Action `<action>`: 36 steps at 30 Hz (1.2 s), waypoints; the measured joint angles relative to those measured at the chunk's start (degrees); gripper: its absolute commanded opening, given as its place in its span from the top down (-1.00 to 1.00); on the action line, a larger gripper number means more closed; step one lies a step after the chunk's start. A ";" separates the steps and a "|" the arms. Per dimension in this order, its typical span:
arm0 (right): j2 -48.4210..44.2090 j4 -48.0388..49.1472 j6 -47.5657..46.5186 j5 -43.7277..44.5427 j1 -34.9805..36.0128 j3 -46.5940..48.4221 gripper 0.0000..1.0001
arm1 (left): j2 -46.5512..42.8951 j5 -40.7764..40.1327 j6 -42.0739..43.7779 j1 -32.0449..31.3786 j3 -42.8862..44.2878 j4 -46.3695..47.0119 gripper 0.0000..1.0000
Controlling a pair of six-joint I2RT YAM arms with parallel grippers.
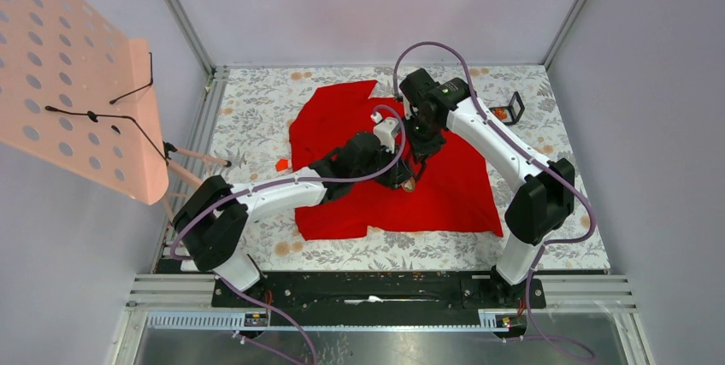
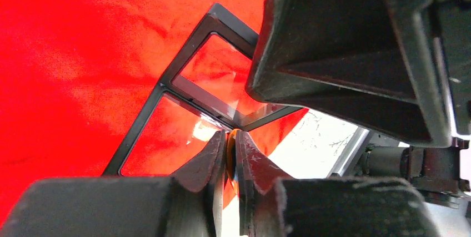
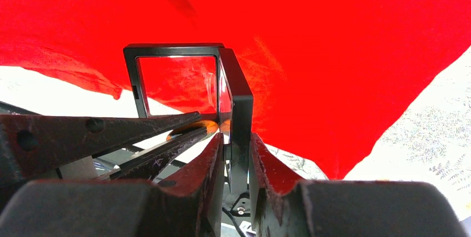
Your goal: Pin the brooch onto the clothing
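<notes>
The bright red shirt (image 1: 445,185) lies spread flat on the floral tablecloth; it also shows in the left wrist view (image 2: 72,54) and the right wrist view (image 3: 333,37). Both grippers meet just above its middle. My left gripper (image 1: 409,179) (image 2: 231,137) is shut on a thin orange brooch (image 2: 231,154), whose edge shows in the right wrist view (image 3: 191,127). My right gripper (image 1: 419,147) (image 3: 237,140) is shut on the edge of a clear, black-framed case (image 3: 236,87) standing open; the case also shows in the left wrist view (image 2: 166,84). The brooch sits right at the case's corner.
A second small black-framed piece (image 1: 513,108) stands at the back right of the cloth. A small red scrap (image 1: 281,164) lies left of the shirt. A pink pegboard (image 1: 77,66) with black wire hooks leans at the left wall. Metal rails edge the table.
</notes>
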 measured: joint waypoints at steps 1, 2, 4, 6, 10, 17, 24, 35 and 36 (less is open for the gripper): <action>0.00 0.22 0.04 0.09 0.00 0.00 1.00 | 0.00 0.02 -1.01 0.00 0.04 -0.07 0.85; 0.00 0.48 0.07 0.13 0.00 0.00 1.00 | 0.00 0.02 -1.53 0.02 0.09 -0.17 0.89; 0.00 1.01 0.17 0.37 0.00 0.00 1.00 | 0.00 0.11 -3.10 0.20 0.11 -0.46 0.99; 0.00 1.38 0.20 0.42 0.00 0.00 1.00 | 0.00 0.50 -4.35 0.42 0.11 -0.61 1.00; 0.00 2.03 0.20 0.57 0.00 -0.07 1.00 | -0.07 1.60 -6.38 1.40 -0.37 0.22 1.00; 0.00 2.75 1.18 4.90 0.02 -0.44 1.00 | -2.62 2.62 -6.97 2.16 -4.39 3.28 1.00; 0.02 3.28 1.84 11.26 -1.84 -0.44 1.00 | -10.14 1.25 -5.03 2.91 -6.03 3.32 1.00; 3.15 9.81 0.81 17.97 -21.94 -1.14 1.00 | -22.51 -0.68 -1.81 14.32 -7.93 -4.90 1.00; 4.11 10.45 0.52 18.51 -24.11 -1.22 1.00 | -23.21 -0.66 -1.51 15.32 -8.07 -5.68 1.00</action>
